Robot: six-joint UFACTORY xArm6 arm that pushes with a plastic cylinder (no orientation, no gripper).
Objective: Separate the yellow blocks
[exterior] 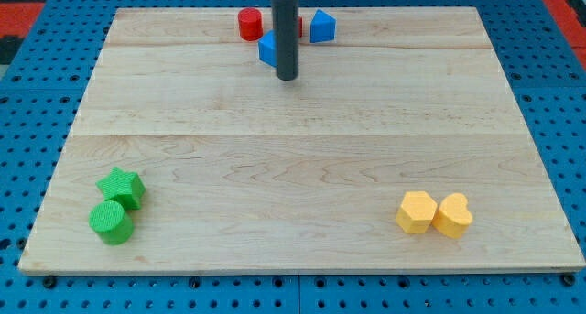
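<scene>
Tip: my tip (287, 77) is a bare rod holding nothing, near the board's top edge, just beside a blue block (267, 48).
Yellow blocks: yellow hexagon (417, 211) touching yellow heart (453, 214), bottom-right corner, well apart from the tip.

My tip (287, 77) rests near the view's top, well apart from the touching yellow hexagon (417, 211) and yellow heart (453, 214).

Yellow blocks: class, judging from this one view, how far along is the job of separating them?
Nothing looks done: the yellow hexagon and yellow heart sit touching near the view's bottom right. In hand: my tip is far away at the view's top, beside a blue block. Left: reaching the pair and pushing one away.
</scene>
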